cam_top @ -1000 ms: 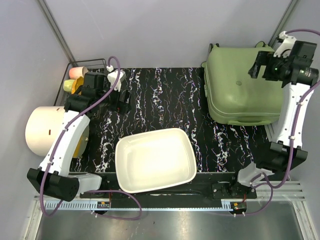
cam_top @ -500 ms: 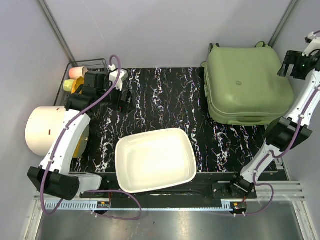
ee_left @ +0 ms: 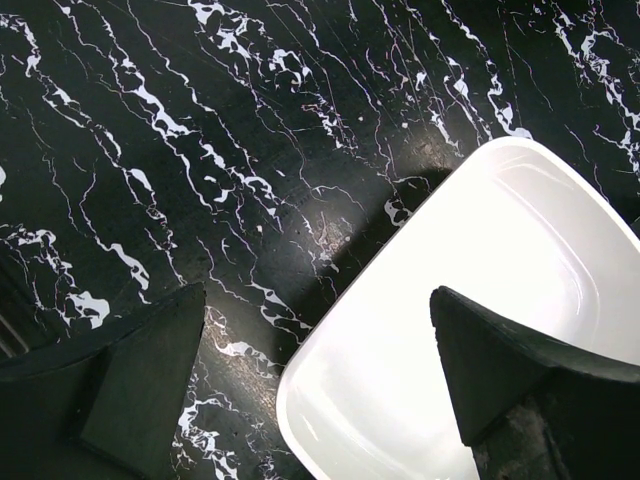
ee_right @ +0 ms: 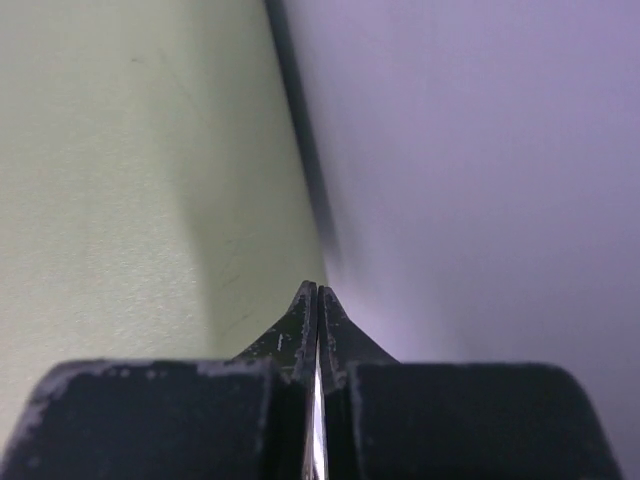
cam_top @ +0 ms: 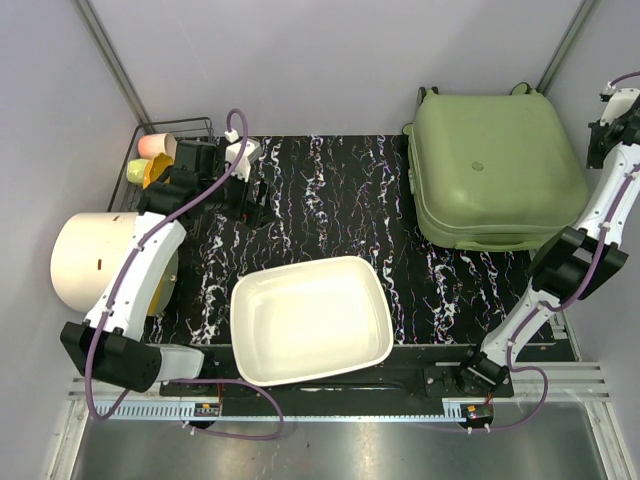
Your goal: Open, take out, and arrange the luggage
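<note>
Though beside right claw [ee_right: 317,300], luggage [ee_right: 120,180] blurry.

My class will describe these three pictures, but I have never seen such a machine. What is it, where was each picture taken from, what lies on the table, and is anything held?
Two robot arms are bolted at the table's near edge, each ending in a two-finger gripper. The wide picture looks down from above; the other two come from cameras on the wrists. On the black marbled table lie a closed olive-green suitcase and a white bin. A wire rack of cups and a cream drum stand at the left. The left gripper hangs open over the bin's corner. The right gripper is shut beside the suitcase, with nothing seen between its fingers.
</note>
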Robot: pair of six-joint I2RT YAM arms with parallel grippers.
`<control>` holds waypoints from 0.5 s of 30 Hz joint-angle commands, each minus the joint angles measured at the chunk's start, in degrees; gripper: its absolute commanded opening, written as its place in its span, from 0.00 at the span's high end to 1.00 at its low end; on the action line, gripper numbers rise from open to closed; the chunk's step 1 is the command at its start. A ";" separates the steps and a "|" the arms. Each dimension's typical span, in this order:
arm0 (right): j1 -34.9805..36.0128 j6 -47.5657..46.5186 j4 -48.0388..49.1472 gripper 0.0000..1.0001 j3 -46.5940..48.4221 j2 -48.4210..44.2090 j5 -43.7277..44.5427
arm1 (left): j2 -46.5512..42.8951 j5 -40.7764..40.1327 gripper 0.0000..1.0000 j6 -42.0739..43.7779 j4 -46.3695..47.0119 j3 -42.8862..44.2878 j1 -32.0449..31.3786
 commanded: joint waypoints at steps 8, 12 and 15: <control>-0.15 -8.87 4.10 1.00 -0.58 2.97 -0.34 | 1.15 2.80 0.01 1.04 2.17 3.45 0.05; -0.06 -11.68 3.65 1.00 -3.91 4.03 -1.58 | 1.33 3.15 0.01 1.21 1.81 3.54 0.14; -0.14 -14.05 5.14 1.00 -8.56 3.94 -2.36 | 1.59 3.67 0.01 1.04 1.73 3.63 0.14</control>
